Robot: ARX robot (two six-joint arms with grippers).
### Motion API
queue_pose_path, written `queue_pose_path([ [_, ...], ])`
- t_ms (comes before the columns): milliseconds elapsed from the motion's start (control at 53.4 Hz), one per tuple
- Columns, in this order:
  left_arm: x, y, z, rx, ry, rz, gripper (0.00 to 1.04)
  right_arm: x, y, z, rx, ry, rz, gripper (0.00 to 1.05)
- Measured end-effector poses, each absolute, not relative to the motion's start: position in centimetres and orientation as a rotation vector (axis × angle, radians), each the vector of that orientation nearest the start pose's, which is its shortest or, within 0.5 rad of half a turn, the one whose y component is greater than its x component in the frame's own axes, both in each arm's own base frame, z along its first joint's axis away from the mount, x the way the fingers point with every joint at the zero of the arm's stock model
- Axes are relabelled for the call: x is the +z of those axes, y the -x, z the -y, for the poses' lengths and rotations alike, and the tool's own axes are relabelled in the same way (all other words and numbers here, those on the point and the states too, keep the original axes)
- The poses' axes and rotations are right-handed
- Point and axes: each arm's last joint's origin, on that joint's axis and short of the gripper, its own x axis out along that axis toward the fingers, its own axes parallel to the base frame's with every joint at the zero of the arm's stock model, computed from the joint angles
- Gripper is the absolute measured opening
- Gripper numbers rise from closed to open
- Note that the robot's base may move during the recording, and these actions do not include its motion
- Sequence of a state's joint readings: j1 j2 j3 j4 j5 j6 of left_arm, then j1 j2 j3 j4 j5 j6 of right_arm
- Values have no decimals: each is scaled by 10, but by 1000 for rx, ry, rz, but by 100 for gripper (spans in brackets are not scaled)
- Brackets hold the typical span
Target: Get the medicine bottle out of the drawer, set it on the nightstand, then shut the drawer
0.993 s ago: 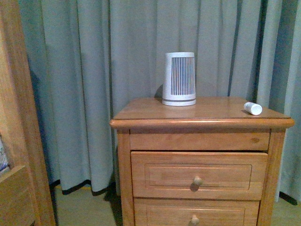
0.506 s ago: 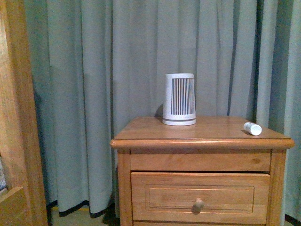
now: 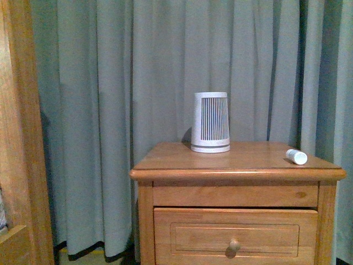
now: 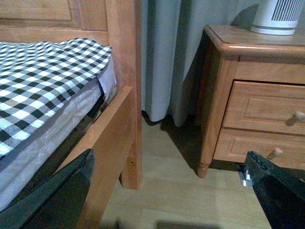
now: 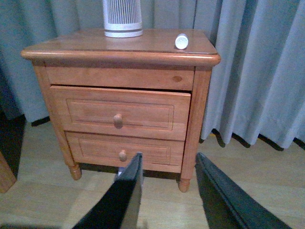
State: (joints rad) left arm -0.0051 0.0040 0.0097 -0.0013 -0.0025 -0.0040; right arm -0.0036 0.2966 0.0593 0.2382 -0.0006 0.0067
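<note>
The medicine bottle [image 3: 297,157] lies on its side at the right edge of the nightstand [image 3: 237,174] top; it also shows in the right wrist view [image 5: 181,41]. The upper drawer [image 3: 235,238] stands slightly ajar, seen with its round knob in the right wrist view [image 5: 119,113]. My right gripper [image 5: 167,164] is open and empty, low in front of the nightstand. My left gripper [image 4: 169,167] is open and empty, low over the floor between the bed and the nightstand [image 4: 248,86]. Neither gripper shows in the front view.
A white-grey ribbed device [image 3: 210,122] stands at the back of the nightstand top. Grey curtains [image 3: 110,110] hang behind. A wooden bed frame [image 4: 119,95] with a checked mattress [image 4: 43,81] stands left of the nightstand. The lower drawer [image 5: 124,150] is shut.
The front view has tilted upward: the nightstand sits lower in the picture and the lower drawer has left view. The bottle and the device have not moved on the top.
</note>
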Motion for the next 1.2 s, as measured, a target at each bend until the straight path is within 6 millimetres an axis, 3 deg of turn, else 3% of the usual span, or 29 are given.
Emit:
queue_pose_path([
  [131,166,-97,0,-3,4,4,98,177,-113,0,-3,-6,-3,3],
  [562,166,-97,0,-3,4,4,98,168,-98,0,-3,-3,6,3],
  [1049,166,-97,0,-3,4,4,98,168,-97,0,-3,-3,9,3],
  [1124,166,-97,0,-3,4,4,98,168,-97,0,-3,-3,9,13],
  [1199,166,-97,0,-3,4,4,98,168,-97,0,-3,-3,9,32],
])
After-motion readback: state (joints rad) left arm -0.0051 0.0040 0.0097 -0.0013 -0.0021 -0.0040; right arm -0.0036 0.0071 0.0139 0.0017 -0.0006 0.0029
